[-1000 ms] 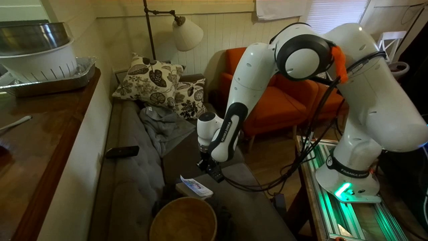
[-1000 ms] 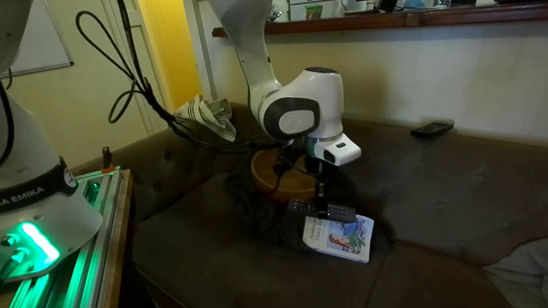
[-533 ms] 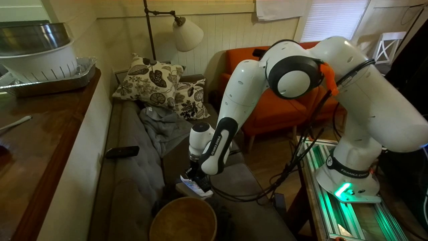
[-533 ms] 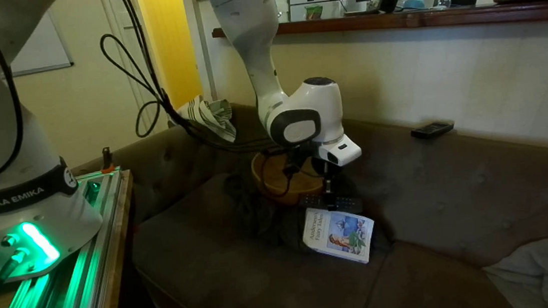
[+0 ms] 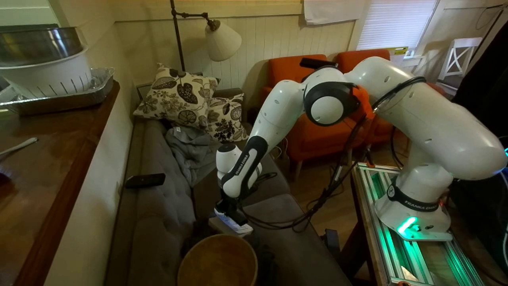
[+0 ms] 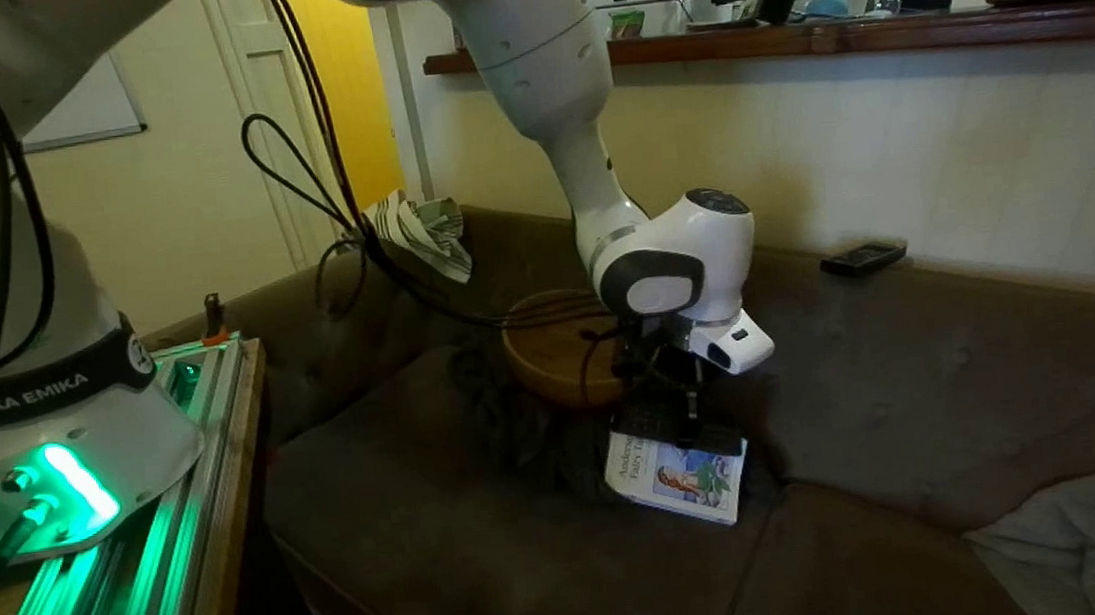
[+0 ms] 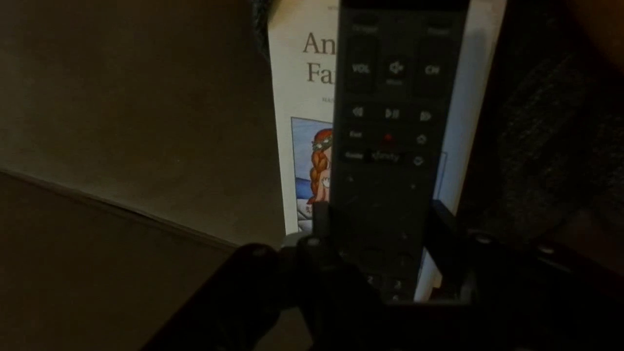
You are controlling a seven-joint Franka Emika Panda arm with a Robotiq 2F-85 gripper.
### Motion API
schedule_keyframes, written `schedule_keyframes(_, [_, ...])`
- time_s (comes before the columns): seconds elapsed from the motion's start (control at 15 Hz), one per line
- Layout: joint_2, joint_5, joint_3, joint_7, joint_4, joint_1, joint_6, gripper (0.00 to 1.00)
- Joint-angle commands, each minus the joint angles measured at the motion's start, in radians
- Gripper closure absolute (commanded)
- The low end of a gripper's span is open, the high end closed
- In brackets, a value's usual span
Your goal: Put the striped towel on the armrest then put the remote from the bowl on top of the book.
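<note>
My gripper [image 7: 380, 217] is shut on the black remote [image 7: 390, 126], with a finger along each long side. The remote lies flat over the book [image 7: 302, 97], covering part of its title and picture. In an exterior view the remote [image 6: 718, 438] is over the book's [image 6: 691, 495] upper edge; I cannot tell whether they touch. The tan bowl [image 6: 552, 357] stands beside the book; its inside [image 5: 217, 260] shows no object. The striped towel [image 6: 425, 234] hangs over the sofa's armrest [image 6: 307, 316] at the far corner.
A second black remote-like object [image 5: 145, 180] lies on the sofa's backrest, also in an exterior view [image 6: 862, 259]. A dark cloth [image 6: 508, 422] lies around the bowl and book. A grey blanket [image 5: 194, 149] and patterned pillows [image 5: 182, 93] are farther along. Cables hang from the arm.
The arm has carried the remote over to the book and lowered it. It now covers the book's upper part. The bowl, book and towel have not moved.
</note>
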Motion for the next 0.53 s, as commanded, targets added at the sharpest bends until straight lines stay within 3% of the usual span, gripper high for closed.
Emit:
schedule_keyframes(0.0, [0.093,0.036,0.002,-0.007,0.136,0.024,-0.086,0.75])
schedule_keyframes(0.4, [0.176,0.013,-0.025,0.024,0.199,0.132,-0.133,0.72])
schedule_keyframes(0.47, [0.182,0.009,-0.033,0.027,0.209,0.146,-0.138,0.25])
